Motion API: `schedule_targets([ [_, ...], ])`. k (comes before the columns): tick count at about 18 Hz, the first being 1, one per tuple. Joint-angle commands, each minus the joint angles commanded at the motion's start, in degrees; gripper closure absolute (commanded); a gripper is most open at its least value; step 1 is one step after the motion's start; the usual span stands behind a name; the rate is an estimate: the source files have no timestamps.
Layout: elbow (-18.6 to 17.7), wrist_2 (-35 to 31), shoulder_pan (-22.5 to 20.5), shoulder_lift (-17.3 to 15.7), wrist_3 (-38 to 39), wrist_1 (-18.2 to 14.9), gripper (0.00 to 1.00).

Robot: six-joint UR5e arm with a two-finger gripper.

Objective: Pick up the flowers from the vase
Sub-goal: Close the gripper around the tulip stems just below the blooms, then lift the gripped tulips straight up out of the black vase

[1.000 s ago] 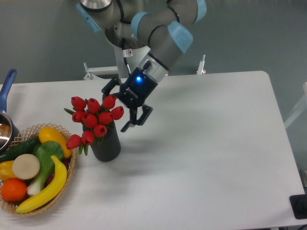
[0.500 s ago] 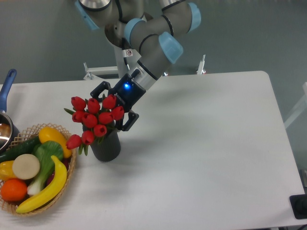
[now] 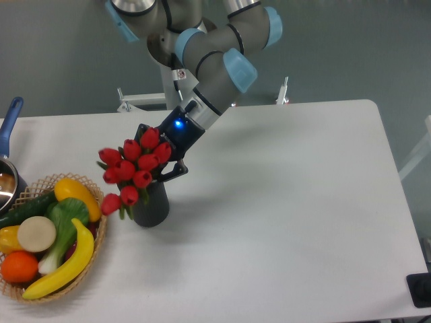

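Note:
The flowers point(image 3: 129, 168), a bunch of red tulip buds with green leaves, stand in the dark grey vase point(image 3: 149, 205) left of the table's middle. The bunch leans a little and looks slightly blurred. My gripper point(image 3: 157, 153) reaches down from the upper right into the right side of the bunch. Its black fingers point(image 3: 174, 171) sit on either side of the stems just above the vase mouth, closed against them. The stems are mostly hidden inside the vase and behind the buds.
A wicker basket point(image 3: 100, 237) with a banana, orange, yellow pepper and greens stands right beside the vase on the left. A pot with a blue handle point(image 3: 9, 121) sits at the table's left edge. Metal brackets stand at the far edge.
My gripper moved left and down into the bunch and its fingers drew together on the stems. The flowers shifted and tilted slightly.

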State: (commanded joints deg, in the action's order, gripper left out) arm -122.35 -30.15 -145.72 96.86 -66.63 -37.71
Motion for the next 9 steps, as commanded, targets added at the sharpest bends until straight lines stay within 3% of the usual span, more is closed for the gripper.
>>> schedule_targets([
  [9,2.11,2.99,-0.61,-3.07,8.79,0.00,1.00],
])
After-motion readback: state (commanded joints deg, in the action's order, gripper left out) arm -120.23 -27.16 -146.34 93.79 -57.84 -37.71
